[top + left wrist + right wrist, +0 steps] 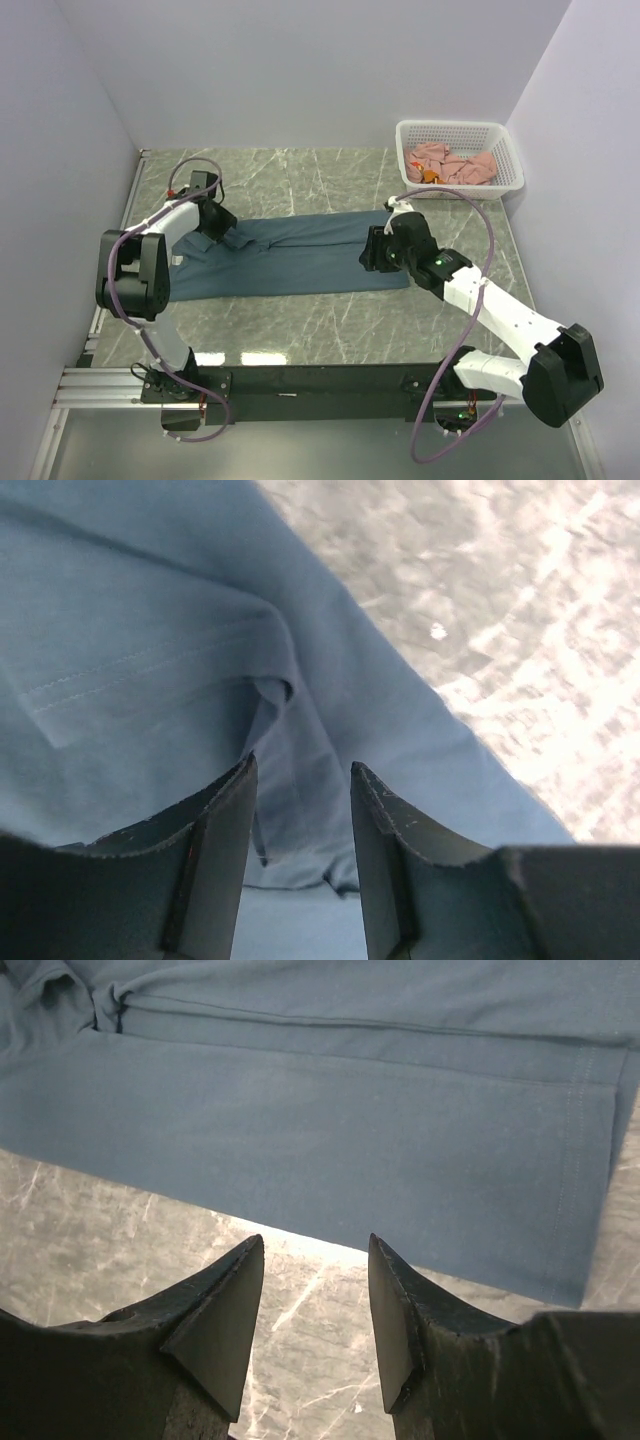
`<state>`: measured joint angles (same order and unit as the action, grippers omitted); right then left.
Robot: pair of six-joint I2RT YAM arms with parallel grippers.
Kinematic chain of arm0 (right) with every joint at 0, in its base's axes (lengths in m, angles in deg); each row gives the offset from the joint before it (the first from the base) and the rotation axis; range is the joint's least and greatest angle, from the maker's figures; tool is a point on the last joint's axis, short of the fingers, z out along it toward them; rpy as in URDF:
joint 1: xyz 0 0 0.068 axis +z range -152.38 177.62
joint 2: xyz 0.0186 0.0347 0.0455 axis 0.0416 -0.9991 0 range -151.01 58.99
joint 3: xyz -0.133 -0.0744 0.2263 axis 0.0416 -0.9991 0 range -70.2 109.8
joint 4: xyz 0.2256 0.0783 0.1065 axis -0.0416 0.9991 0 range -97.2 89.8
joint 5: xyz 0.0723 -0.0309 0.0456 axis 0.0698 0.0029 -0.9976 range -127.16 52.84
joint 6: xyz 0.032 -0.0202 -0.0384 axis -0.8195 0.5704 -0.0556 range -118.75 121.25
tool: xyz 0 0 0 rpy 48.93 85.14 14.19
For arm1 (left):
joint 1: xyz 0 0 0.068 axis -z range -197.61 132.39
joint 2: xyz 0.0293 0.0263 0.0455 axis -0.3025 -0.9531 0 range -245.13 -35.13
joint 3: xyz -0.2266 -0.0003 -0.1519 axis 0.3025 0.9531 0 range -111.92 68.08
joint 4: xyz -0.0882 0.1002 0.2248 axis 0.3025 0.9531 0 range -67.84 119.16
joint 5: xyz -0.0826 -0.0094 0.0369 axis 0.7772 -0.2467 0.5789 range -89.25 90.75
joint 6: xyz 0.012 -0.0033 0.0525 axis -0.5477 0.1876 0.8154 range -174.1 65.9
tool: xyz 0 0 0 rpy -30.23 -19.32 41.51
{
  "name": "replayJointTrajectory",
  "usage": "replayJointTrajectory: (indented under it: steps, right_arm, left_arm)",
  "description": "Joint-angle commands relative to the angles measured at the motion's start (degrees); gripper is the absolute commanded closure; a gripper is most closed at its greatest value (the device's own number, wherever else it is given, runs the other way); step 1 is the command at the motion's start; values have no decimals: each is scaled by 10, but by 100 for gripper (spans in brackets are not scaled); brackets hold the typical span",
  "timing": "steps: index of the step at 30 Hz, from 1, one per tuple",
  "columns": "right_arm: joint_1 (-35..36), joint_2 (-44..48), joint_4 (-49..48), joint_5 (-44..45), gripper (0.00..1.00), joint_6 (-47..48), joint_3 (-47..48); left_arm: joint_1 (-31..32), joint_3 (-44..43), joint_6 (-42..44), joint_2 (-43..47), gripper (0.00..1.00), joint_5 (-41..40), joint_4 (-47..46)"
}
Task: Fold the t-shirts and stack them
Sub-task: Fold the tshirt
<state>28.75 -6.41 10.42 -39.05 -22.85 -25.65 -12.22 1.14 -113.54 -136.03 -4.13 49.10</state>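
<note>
So the slate-blue t-shirt is spread out flat on the marble table, well apart from the white basket. It sits off toward the arm bases and to the left of the basket. It runs lengthwise, with one short end pointing roughly the basket's way and the other end far from it. There's a long fold line running along the cloth too.

The salmon-pink t-shirts are bunched up in a heap inside the basket, not folded at all.

The right gripper is at the shirt end nearer the basket. Its jaws are spread and there's nothing between them. In the wrist view the tips hang over bare marble just off the shirt's long edge, with the stitched bottom hem off to one side.

The left gripper is at the end farthest from the basket, right over the sleeve area. Its jaws are parted too, and a soft ridge of blue cloth sits in the gap below them. It doesn't look pinched, and there's a clear gap on both sides. The stitched sleeve hem is just beside it.
</note>
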Motion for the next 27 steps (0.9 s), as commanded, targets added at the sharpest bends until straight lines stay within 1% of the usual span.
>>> replayJointTrajectory:
  steps: [1,6,9,14,16,17,19,20,22,23,26,27]
  right_arm:
    - [3,22,2,18,47,12,-7]
    - [2,13,-3,16,47,9,-14]
    - [3,11,-8,13,47,9,-18]
    - [3,9,-9,12,47,7,-23]
    - [2,12,-8,14,47,7,-25]
    - [3,12,-8,14,47,8,-25]
    - [3,15,-3,17,47,9,-26]
    - [3,16,-1,18,47,11,-26]
    - [3,17,1,17,47,12,-29]
    - [3,19,1,18,47,12,-29]
    - [2,20,2,17,47,11,-32]
    - [3,21,2,18,47,11,-33]
  left_arm:
    - [9,-16,-19,4,52,-49,27]
    - [11,0,-35,19,52,-79,35]
    - [13,10,-26,26,52,-94,25]
    - [13,-3,-12,-3,55,-90,23]
    - [14,-9,-7,-14,62,-90,15]
    - [15,-13,-2,-20,68,-89,14]
    - [16,-25,4,-27,73,-98,15]
    - [17,-30,9,-34,80,-101,16]
    - [17,-44,14,-43,86,-105,21]
    - [17,-49,20,-51,92,-106,24]
    - [22,-68,34,-57,99,-113,29]
    - [23,-73,41,-55,99,-116,28]
